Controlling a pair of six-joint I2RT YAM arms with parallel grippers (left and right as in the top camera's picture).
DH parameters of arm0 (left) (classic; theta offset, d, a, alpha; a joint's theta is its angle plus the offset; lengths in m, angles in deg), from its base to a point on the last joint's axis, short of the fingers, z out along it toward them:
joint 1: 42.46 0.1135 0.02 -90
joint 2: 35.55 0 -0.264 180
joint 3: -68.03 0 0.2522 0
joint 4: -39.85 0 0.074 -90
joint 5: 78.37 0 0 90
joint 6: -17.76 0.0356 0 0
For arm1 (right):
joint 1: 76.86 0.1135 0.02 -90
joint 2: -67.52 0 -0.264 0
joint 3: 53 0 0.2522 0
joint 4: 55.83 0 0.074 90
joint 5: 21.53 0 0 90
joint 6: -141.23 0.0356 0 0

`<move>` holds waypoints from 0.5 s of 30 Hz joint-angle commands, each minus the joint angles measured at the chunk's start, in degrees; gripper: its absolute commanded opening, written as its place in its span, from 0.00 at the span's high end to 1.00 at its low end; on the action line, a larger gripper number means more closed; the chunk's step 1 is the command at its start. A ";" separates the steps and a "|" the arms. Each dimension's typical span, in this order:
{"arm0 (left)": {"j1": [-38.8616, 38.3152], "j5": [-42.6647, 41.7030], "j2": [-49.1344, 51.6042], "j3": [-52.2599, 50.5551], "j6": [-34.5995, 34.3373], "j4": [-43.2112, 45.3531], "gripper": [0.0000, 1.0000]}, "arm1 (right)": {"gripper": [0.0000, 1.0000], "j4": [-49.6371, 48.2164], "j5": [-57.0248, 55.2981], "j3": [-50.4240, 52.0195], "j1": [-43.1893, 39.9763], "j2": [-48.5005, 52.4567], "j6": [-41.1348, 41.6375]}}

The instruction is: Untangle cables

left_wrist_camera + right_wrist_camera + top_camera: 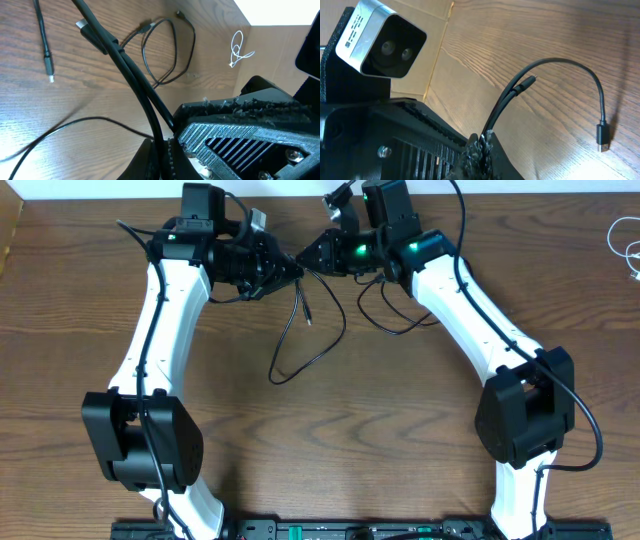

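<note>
Both grippers meet at the table's far middle, lifted above the wood. My left gripper [287,270] [162,162] is shut on two thin black cables [131,75] that run up and away from its jaws. My right gripper [313,256] [481,146] is shut on the same black cables [504,107], close to the left jaws. One cord arches to a plug [602,136]. A long black loop [322,357] and a plug end [307,317] hang down onto the table. Another black loop [395,332] [172,55] lies under the right arm. The white cable [622,235] [239,48] lies apart at the far right.
The wooden table [330,450] carries both arm bases, left [140,440] and right [525,415]. The left wrist camera [382,40] shows close to my right jaws. A pale cardboard wall [280,55] stands at the table's left edge.
</note>
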 commanded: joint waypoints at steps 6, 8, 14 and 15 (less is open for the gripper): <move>-2.01 -3.30 0.35 0.39 -0.35 1.90 0.92 | 0.99 0.94 -2.10 0.04 0.74 0.50 1.55; -2.10 -3.30 0.35 0.39 -1.01 1.90 0.92 | 0.99 0.92 -2.12 0.04 0.66 0.50 1.57; -3.45 -3.37 0.35 0.39 -2.69 2.95 0.83 | 0.99 0.83 -3.43 0.04 0.68 0.52 1.62; -3.74 -3.54 0.35 0.39 -2.71 3.15 0.83 | 0.99 0.83 -3.61 0.04 0.68 0.52 1.62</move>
